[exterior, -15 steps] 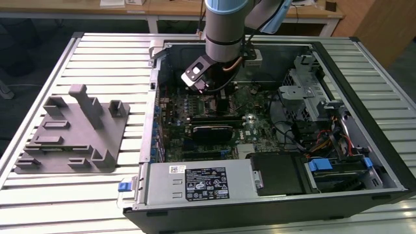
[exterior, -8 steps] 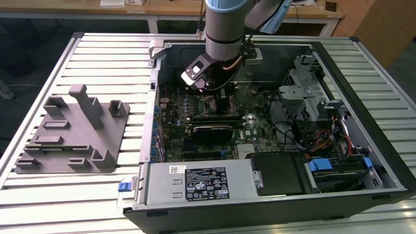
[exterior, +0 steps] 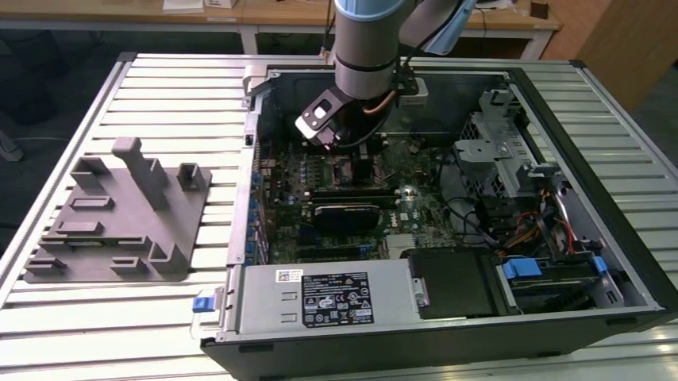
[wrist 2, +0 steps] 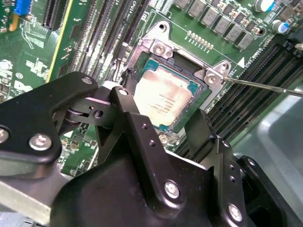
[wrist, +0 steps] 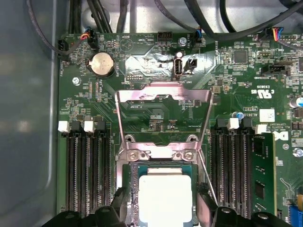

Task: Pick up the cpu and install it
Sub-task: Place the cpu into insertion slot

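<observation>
End effector (wrist 2: 163, 112) spread, fingers (wrist 2: 124, 101) flanking small flat square silver-topped cpu (wrist 2: 163, 92). Cpu lies in green motherboard (wrist: 246, 80) socket, hinged metal retention frame (wrist: 163, 92) raised, inside open black computer case (exterior: 424, 357).

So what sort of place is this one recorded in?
Probably a lab or workshop bench: an open computer case sits on a slatted metal table, a grey fixture plate beside it, wooden desks behind.

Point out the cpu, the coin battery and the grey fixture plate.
cpu (wrist: 164, 198): first wrist view, middle of its silver top.
coin battery (wrist: 102, 64): first wrist view, centre of its face.
grey fixture plate (exterior: 125, 225): exterior view, flat part of its base.
</observation>
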### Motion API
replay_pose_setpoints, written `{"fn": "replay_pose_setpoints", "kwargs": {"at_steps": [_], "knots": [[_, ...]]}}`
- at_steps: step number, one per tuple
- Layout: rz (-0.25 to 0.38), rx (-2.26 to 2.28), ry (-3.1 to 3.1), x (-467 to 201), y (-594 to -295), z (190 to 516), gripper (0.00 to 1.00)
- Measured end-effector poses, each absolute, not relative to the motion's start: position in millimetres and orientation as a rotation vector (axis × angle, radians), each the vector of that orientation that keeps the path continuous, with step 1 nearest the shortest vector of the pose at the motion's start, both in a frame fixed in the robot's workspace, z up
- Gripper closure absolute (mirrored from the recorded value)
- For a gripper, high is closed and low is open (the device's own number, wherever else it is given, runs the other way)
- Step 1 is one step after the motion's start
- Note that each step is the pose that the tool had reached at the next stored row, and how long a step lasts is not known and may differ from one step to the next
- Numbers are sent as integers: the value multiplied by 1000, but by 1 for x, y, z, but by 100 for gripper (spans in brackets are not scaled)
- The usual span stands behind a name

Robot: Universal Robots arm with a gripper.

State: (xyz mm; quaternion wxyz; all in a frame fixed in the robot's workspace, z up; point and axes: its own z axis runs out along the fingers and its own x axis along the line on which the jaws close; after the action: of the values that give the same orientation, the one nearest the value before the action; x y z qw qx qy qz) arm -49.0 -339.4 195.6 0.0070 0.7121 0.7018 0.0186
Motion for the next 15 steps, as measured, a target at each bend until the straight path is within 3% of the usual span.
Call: {"fn": "replay_pose_setpoints", "kwargs": {"at_steps": [15], "knots": [[82,2238,2205,-49,-339,196,33]]}}
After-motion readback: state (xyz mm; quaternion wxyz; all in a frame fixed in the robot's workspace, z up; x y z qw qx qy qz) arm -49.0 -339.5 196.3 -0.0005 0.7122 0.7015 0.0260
